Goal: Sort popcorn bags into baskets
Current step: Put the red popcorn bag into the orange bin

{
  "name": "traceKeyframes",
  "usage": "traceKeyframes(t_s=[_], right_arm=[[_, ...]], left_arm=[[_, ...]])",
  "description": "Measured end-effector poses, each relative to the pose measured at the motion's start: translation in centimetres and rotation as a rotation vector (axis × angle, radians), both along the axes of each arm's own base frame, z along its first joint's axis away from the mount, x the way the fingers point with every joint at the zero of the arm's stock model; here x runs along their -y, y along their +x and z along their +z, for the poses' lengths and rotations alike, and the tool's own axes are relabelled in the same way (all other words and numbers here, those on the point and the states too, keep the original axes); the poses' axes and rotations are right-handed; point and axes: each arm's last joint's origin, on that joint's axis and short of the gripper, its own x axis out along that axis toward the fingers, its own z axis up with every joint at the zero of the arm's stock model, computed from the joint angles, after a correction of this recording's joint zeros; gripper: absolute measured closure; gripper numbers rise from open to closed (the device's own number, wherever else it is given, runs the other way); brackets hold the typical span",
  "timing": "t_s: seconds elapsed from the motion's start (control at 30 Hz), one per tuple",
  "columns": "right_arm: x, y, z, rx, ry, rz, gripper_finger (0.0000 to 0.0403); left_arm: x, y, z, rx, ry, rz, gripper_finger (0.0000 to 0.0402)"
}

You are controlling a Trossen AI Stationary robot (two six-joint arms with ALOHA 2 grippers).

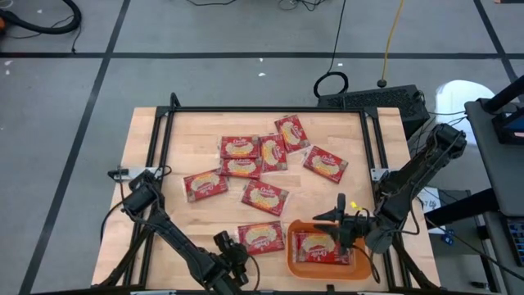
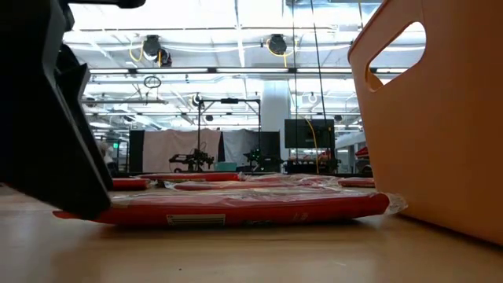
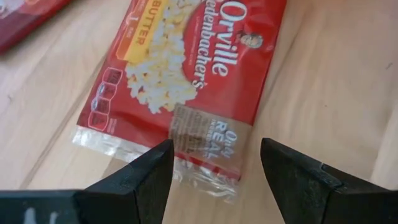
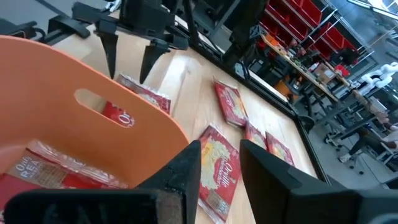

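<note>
The wooden table carried eight red popcorn bags loose on its top, with a ninth bag lying flat inside the orange basket at the near right corner. Seven of the loose bags formed a scattered group across the middle and far part of the table, some touching or overlapping at their edges. The eighth bag lay alone at the near edge, just beside the basket's left wall.

The left arm reached along the near edge, and the left gripper hung low over the near end of that lone bag, its fingers spread apart with the bag's clear sealed edge between them, holding nothing. In the low view this bag lay flat on the wood beside the basket's wall.

The right gripper sat over the basket's far rim, its fingers parted by a narrow gap and empty.
</note>
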Motion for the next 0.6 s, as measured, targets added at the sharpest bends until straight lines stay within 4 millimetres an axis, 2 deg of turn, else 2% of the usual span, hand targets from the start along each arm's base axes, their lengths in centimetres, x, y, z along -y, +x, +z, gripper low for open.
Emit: traceKeyframes(t_s=[0.37, 0.6], right_arm=[[-0.1, 0.0, 0.0, -0.014, 0.041, 0.03, 0.03], [-0.1, 0.0, 0.0, -0.01, 0.046, 0.029, 0.03]], left_arm=[[0.0, 0.0, -1.5, -0.032, 0.025, 0.018, 0.0158], [-0.1, -0.1, -1.6, -0.012, 0.045, 0.049, 0.0158]])
